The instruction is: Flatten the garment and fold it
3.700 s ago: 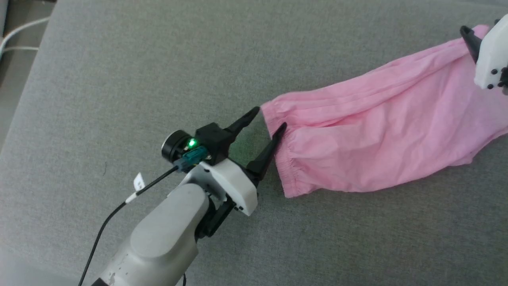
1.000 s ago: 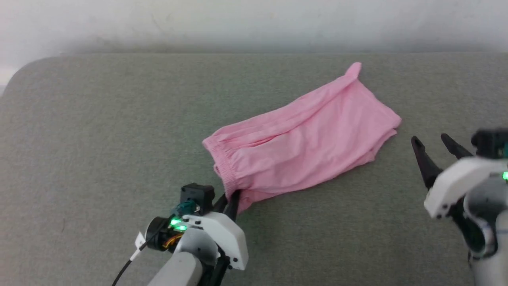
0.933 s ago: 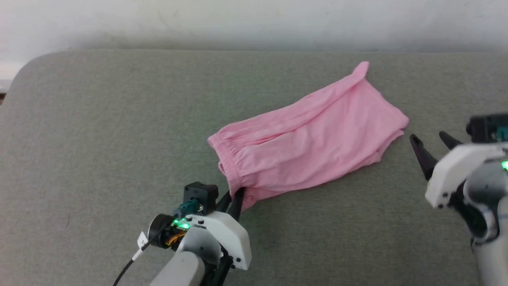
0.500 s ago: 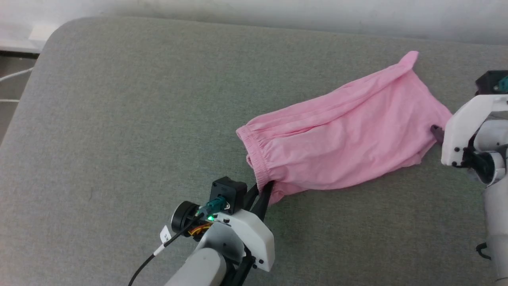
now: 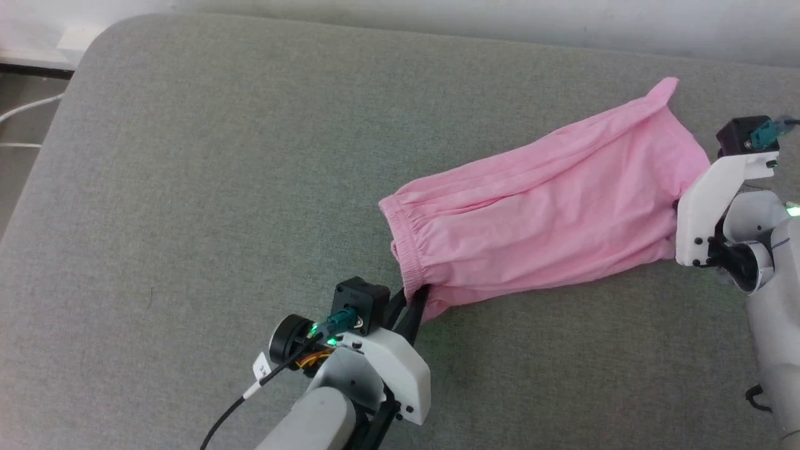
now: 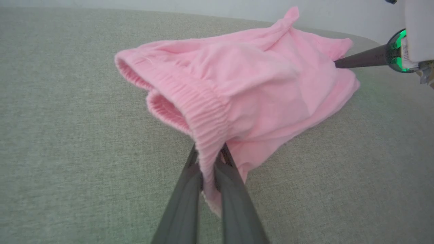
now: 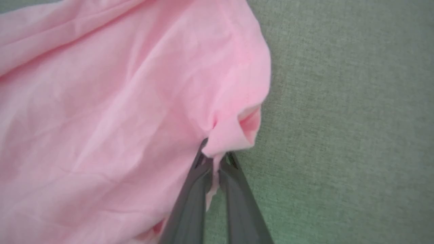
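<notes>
The garment, light pink shorts, lies stretched across the grey-green surface, gathered waistband to the left and leg hems to the right. My left gripper is shut on the near corner of the waistband; the left wrist view shows the ribbed band pinched between its fingers. My right gripper is at the right-hand leg hem, its tips mostly hidden behind its white housing. In the right wrist view, its fingers pinch a bunched fold of the hem.
The grey-green padded surface spreads wide to the left and front. Its rounded left corner drops to a floor with a white cable. A pale wall runs along the back edge.
My right gripper has moved in from open beside the shorts to the leg hem and shut on it. The left gripper keeps its hold on the waistband. The camera has shifted.
</notes>
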`<state>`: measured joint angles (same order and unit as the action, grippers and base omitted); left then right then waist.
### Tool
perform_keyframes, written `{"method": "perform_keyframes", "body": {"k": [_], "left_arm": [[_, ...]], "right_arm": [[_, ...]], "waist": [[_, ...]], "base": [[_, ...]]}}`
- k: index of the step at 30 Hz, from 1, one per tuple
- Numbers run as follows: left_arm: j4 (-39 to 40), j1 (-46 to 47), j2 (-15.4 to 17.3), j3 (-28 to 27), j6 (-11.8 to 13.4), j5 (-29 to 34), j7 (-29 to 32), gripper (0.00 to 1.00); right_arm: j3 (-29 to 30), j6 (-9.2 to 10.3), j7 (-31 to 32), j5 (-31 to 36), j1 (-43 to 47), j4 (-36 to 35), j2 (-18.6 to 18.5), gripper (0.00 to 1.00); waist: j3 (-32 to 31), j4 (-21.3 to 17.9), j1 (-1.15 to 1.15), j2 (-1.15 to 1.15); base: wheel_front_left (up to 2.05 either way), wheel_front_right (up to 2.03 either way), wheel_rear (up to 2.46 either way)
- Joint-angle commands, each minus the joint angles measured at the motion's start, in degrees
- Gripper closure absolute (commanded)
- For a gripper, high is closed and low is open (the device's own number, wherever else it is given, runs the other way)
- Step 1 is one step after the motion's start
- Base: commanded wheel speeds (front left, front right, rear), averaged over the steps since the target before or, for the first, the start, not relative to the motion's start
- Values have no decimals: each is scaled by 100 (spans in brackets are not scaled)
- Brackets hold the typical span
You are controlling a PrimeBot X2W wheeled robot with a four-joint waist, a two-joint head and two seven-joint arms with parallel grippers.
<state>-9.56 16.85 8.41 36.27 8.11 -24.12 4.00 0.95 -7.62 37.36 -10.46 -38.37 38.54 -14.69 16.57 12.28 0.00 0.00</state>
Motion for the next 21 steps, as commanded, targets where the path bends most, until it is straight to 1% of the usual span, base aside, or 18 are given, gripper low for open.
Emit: {"method": "perform_keyframes", "body": {"k": [1, 6, 11, 15, 21], "left_arm": [[-30, 64, 44, -20, 14, 26, -34, 100], [-94, -18, 140, -106, 41, -58, -55, 100], [-107, -179, 356, -179, 53, -108, -44, 100], [-48, -361, 539, -189, 37, -153, 17, 100], [89, -767, 784, -132, 3, -257, 171, 100]], "right_arm": [[-36, 13, -48, -78, 214, 178, -45, 100], [-136, 13, -430, -615, 327, 86, -160, 100], [-237, 13, -558, -1181, 731, -273, -351, 100], [-207, 13, -566, -1531, 1318, -827, -408, 100], [1, 13, -366, -1821, 2570, -2065, -204, 100]], "waist": [[-71, -54, 0, 0], [-309, -170, 0, 0], [-647, -308, 0, 0], [-931, -418, 0, 0], [-1298, -608, 0, 0]], "base": [[0, 0, 0], [0, 0, 0], [0, 0, 0], [0, 0, 0], [0, 0, 0]]}}
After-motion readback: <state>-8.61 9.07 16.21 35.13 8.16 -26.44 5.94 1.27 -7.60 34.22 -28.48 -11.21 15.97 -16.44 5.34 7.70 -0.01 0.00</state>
